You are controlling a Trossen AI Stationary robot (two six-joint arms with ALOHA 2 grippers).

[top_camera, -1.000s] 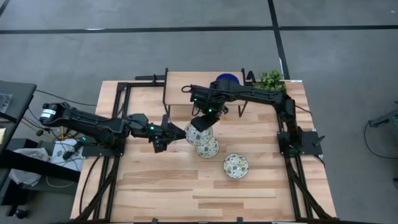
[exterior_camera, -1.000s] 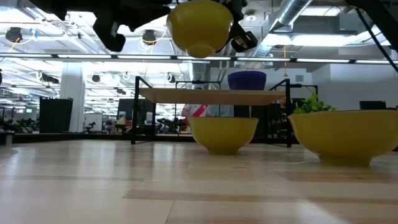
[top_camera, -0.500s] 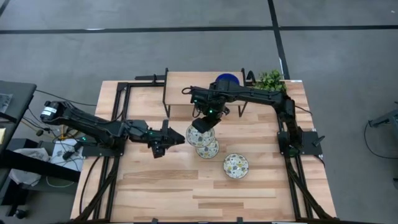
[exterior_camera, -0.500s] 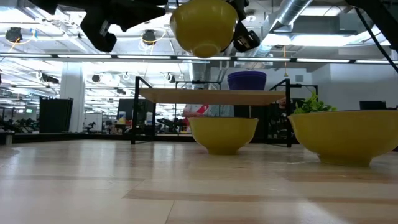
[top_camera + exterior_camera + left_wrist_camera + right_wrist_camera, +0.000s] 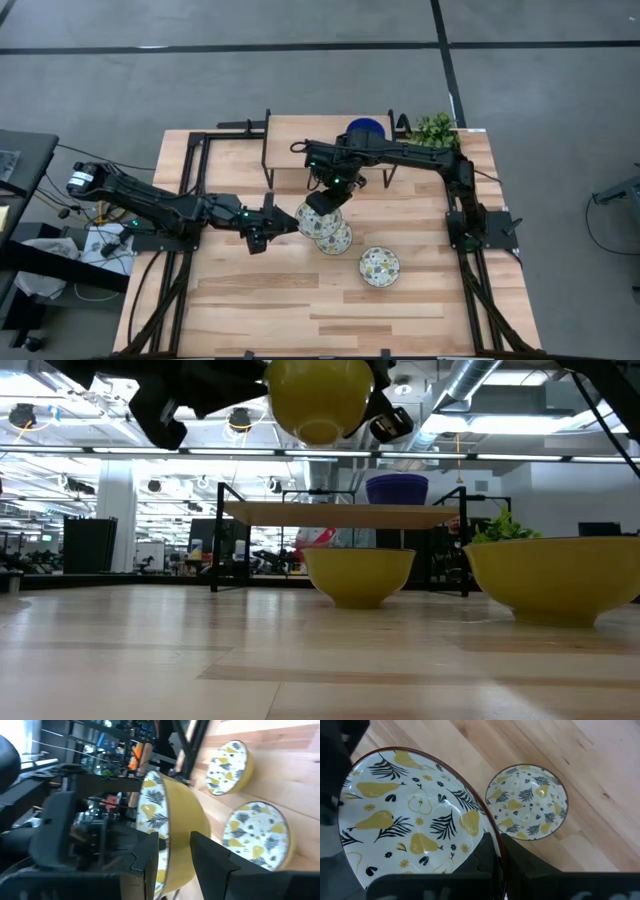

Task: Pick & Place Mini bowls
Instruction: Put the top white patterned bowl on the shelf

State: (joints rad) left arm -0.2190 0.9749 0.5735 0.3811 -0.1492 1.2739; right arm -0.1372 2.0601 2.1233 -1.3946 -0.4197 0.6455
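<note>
A white mini bowl with a yellow-green leaf pattern inside and a yellow outside (image 5: 312,218) (image 5: 318,395) hangs in the air in my right gripper (image 5: 323,203) (image 5: 499,845), which is shut on it. My left gripper (image 5: 280,222) (image 5: 175,840) is open at the same height, just left of this bowl, and its fingers do not visibly touch it. Two like bowls (image 5: 333,238) (image 5: 379,266) stand on their bases on the table. One blue bowl (image 5: 365,130) (image 5: 397,488) stands on the raised shelf. My right gripper holds the lifted bowl by its rim (image 5: 492,836), on the side toward the table's far edge. One finger (image 5: 477,862) is inside the bowl and the other (image 5: 532,867) is outside. The fingers come from above. The bowl is clear of the table, its opening facing up and slightly tilted.
A wooden shelf on black legs (image 5: 340,513) stands at the far edge, with a small green plant (image 5: 435,128) beside it at the far right corner. Black frame rails run along the table's left and right sides. Bare wood lies toward the near edge.
My left gripper has barely moved and stays just left of the lifted bowl. My right gripper has kept the bowl aloft and at about the same height.
</note>
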